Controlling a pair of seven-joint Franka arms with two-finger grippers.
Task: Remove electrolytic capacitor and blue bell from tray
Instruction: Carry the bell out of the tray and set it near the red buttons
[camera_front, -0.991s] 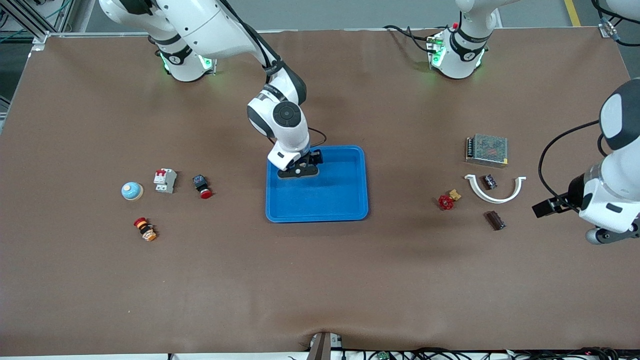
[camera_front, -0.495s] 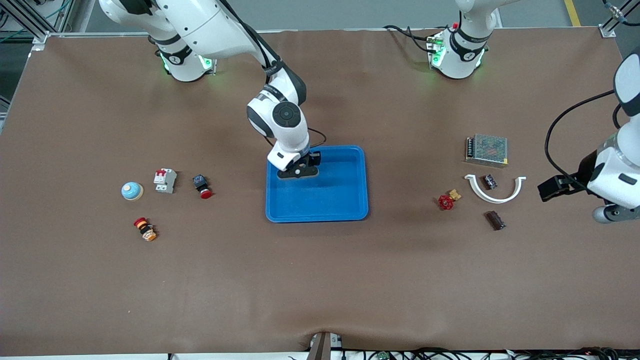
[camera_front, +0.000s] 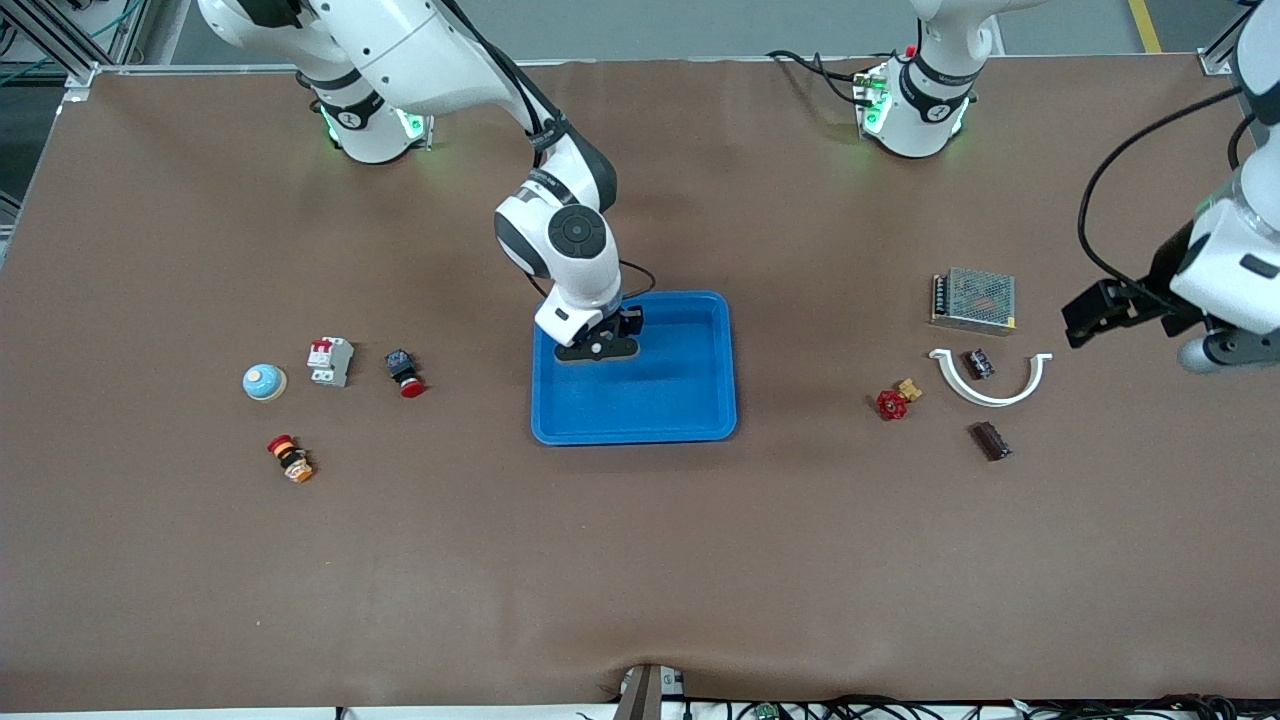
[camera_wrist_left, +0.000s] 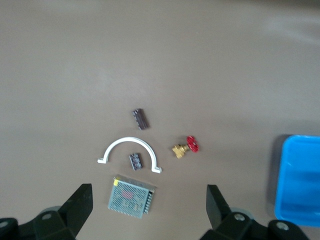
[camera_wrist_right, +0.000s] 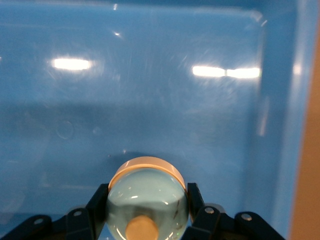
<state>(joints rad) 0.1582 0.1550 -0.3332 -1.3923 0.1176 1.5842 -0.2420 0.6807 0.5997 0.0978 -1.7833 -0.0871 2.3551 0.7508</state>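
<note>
My right gripper (camera_front: 597, 345) is shut on a light blue bell (camera_wrist_right: 146, 192) with a tan base and knob, held low in the blue tray (camera_front: 690, 420), near the tray corner toward the right arm's base. A second light blue bell (camera_front: 264, 381) sits on the table toward the right arm's end. A small dark capacitor (camera_front: 978, 362) lies inside a white curved bracket (camera_front: 990, 395); it also shows in the left wrist view (camera_wrist_left: 135, 161). My left gripper (camera_front: 1095, 308) is open and empty, up in the air at the left arm's end, beside the mesh power supply (camera_wrist_left: 131, 196).
A brown ribbed component (camera_front: 990, 441) and a red-handled brass valve (camera_front: 893, 402) lie near the bracket. A white breaker (camera_front: 329, 361), a black switch with a red cap (camera_front: 404, 373) and a red and orange button (camera_front: 290, 457) lie near the second bell.
My left arm has swung away from the front camera, from beside the brown component to beside the power supply. My right gripper has stayed in the tray with the bell.
</note>
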